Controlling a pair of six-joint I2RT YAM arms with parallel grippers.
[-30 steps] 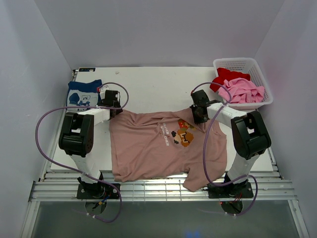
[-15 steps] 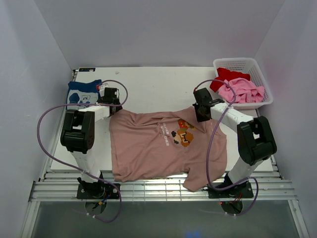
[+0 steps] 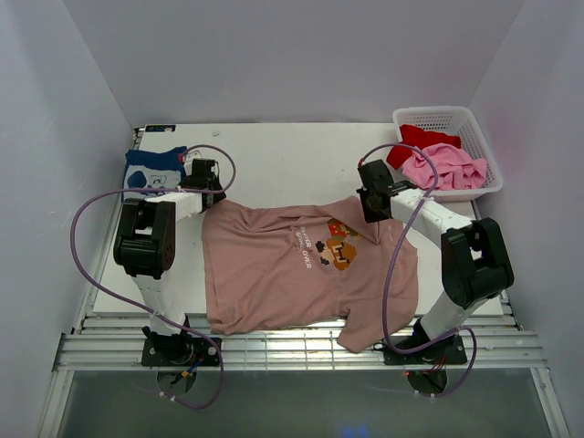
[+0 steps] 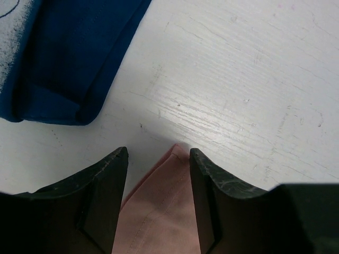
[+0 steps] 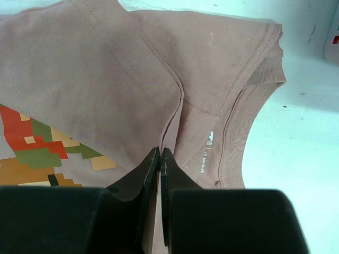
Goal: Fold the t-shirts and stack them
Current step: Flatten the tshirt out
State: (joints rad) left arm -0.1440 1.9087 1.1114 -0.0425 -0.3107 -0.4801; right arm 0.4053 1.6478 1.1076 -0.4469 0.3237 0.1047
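White table, fold under way: the dusty pink-tan t-shirt lies spread print-up, running from between my two claws back toward the arm bases, one sleeve trailing over the table's near edge. Its pixel-art chest print and collar sit nearest the right claw. A white basket just beyond that claw holds the red and bright pink tees, and the folded navy t-shirt rests just beside the left claw. My right claw is clenched on a ridge of cloth beside the collar. My left claw is released, jaws straddling the hem corner. In my judgement the left should close low on that corner, catching both layers, before the two lift together.
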